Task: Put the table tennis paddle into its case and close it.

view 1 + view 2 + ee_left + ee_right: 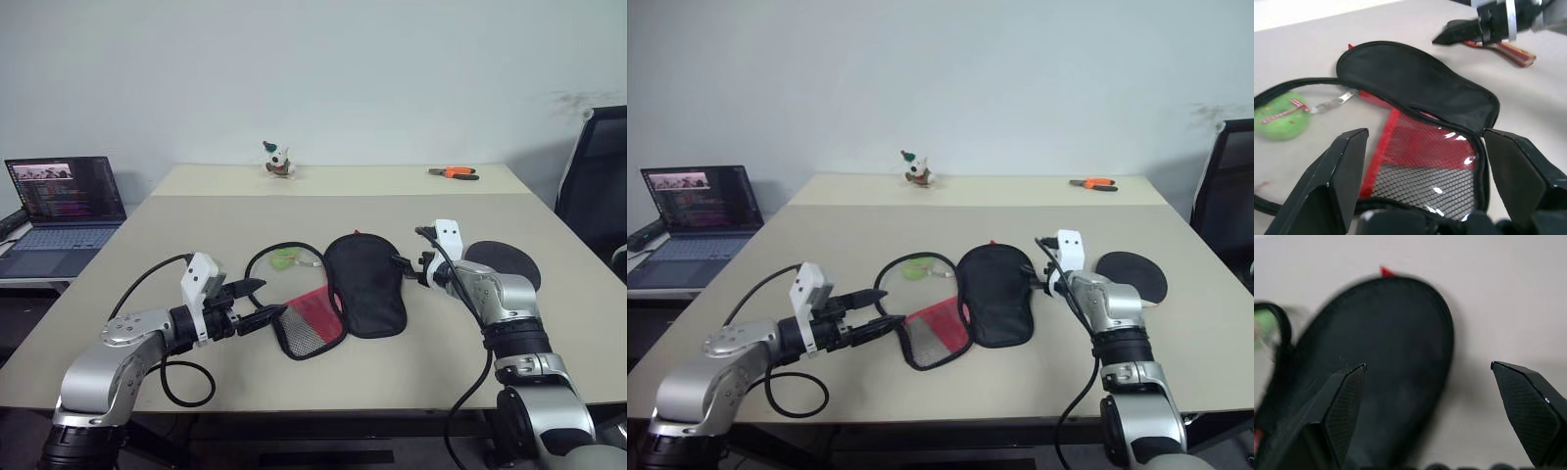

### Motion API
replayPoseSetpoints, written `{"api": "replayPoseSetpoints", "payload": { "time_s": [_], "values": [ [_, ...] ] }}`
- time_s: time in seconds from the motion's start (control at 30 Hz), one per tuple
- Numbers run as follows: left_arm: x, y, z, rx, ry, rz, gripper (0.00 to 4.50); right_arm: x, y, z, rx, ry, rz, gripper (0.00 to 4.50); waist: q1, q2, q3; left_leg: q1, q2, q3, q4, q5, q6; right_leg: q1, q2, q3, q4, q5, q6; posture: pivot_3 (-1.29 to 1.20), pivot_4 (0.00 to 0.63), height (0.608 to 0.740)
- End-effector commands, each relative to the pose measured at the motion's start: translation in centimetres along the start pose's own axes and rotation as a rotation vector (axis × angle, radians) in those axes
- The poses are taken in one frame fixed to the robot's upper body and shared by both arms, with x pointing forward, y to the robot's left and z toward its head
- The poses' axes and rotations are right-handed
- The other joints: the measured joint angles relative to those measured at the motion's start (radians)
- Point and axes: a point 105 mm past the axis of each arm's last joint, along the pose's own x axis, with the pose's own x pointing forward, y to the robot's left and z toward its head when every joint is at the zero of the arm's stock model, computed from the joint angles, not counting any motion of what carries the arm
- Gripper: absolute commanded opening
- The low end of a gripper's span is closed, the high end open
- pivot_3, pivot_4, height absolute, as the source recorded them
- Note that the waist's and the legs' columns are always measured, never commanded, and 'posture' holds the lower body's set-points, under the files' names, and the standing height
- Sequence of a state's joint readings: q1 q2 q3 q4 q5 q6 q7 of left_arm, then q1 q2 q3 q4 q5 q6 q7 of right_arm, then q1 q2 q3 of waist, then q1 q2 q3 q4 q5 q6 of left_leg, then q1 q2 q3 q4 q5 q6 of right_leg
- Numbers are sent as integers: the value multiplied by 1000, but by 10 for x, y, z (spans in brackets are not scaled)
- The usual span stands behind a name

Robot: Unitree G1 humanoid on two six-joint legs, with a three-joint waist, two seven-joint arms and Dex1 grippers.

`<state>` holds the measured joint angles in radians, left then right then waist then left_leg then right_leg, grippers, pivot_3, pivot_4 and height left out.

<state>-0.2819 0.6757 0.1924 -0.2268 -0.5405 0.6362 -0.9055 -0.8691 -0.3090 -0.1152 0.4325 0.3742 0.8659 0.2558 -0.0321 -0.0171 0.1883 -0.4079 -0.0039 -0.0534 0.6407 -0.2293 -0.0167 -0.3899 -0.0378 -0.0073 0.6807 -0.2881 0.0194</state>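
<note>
The case lies open in the middle of the table, its black upper part [364,284] flat and its red mesh part [312,323] folded out to the left. The table tennis paddle [1132,274] lies to the right of the case, black face up, its wooden handle [1513,53] behind my right hand. My left gripper [257,302] hovers open just left of the red mesh part, nothing between its fingers. My right gripper [406,264] is open at the right edge of the black part, pointing across it [1376,357].
A small green item [285,258] sits inside a black zip loop left of the case. A toy figure [278,160] and orange pliers [454,173] lie at the far table edge. A laptop [61,201] stands on a side desk at left, a black chair [598,186] at right.
</note>
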Motion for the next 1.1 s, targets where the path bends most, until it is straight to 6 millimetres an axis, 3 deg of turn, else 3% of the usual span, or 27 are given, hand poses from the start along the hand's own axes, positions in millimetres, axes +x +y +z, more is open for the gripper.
{"api": "replayPoseSetpoints", "payload": {
  "time_s": [0.03,0.1,0.23,0.37,0.6,1.0,1.1],
  "values": [
    [-5,-1,10,35,-14,-1,4045,-1,-7,-7,22,24,7,4500,0,0,0,0,0,0,0,0,0,0,0,0,0,0,0,0,150,740],
    [-6,-1,11,39,-8,-4,4045,0,-15,-12,77,40,-20,4500,0,0,0,0,0,-1,0,0,0,0,0,0,0,0,0,0,150,740],
    [-8,-5,17,33,-10,-53,4045,3,-11,-13,127,60,8,4500,1,0,0,1,0,0,0,0,0,1,1,0,0,0,0,0,150,740],
    [-11,-1,27,39,-33,-56,4045,8,1,-24,134,109,66,4500,0,0,0,1,0,0,0,0,0,1,1,0,0,0,0,0,150,740],
    [-16,14,39,54,-70,24,4045,9,30,-20,126,99,201,4500,-10,0,0,4,2,3,-1,0,0,1,2,2,1,0,-1,0,150,740],
    [-16,18,39,67,-72,45,4045,14,55,-14,101,70,286,4500,-7,0,0,4,1,3,-2,0,0,1,1,2,0,0,-1,0,150,740],
    [-15,18,38,72,-71,45,4075,18,58,-10,111,56,282,3949,-8,0,0,4,2,3,-3,0,0,1,1,2,0,0,-1,0,150,740]
  ]
}}
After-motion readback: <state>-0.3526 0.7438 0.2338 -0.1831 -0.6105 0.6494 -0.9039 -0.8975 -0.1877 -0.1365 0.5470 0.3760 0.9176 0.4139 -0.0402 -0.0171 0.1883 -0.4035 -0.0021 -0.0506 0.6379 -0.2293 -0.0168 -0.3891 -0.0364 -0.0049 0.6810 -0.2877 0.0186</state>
